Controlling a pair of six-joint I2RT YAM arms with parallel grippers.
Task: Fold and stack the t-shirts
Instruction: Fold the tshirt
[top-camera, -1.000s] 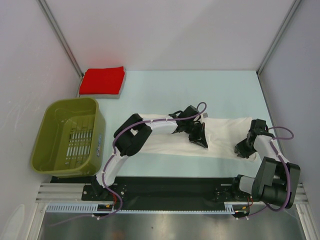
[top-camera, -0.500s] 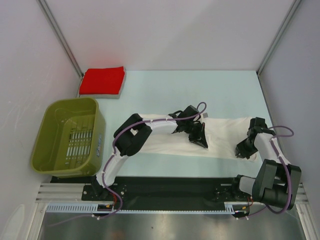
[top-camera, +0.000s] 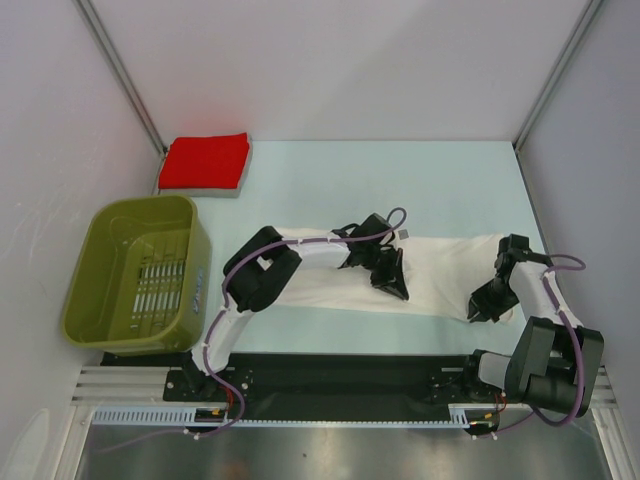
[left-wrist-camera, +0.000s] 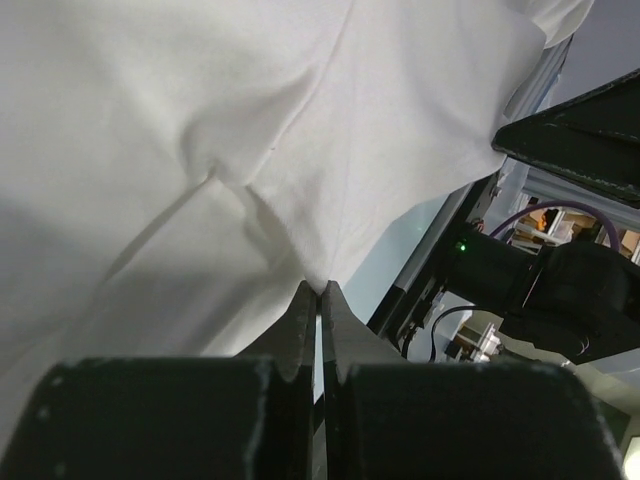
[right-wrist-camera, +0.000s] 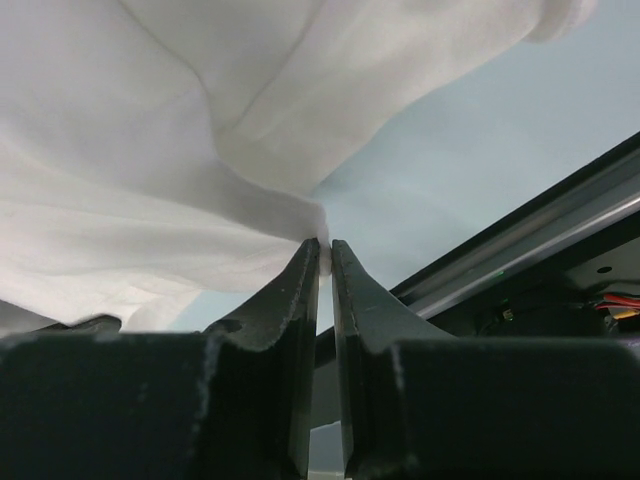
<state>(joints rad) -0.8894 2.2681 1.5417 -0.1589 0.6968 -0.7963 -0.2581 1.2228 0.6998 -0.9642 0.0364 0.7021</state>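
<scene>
— Where are you at?
— Near hem of the white t-shirt (top-camera: 445, 262), both sides. My L tool (left-wrist-camera: 320, 288) is pinched together on a peak of cloth approx mid-hem. R tool (right-wrist-camera: 322, 245) is clamped on the hem near the right end, w/ a thin fold btw the tips.
— Grip ok?
— Thin on both, I'd say; only the tips bite. So tug slow, no jerks.
— And the move?
— Shirt lies as a long band across the table (top-camera: 330, 180), right of the basket (top-camera: 140, 204). I judge the step is tugging the near hem straight & flat. Both tools at the same height & pace, cloth taut btw them, else it sags & creases. Let go only once the hem lies straight.
— Then?
— Red t-shirt (top-camera: 205, 160) sits folded at the far left corner, well apart. I reckon the white one goes on top of it once folded small.
</scene>
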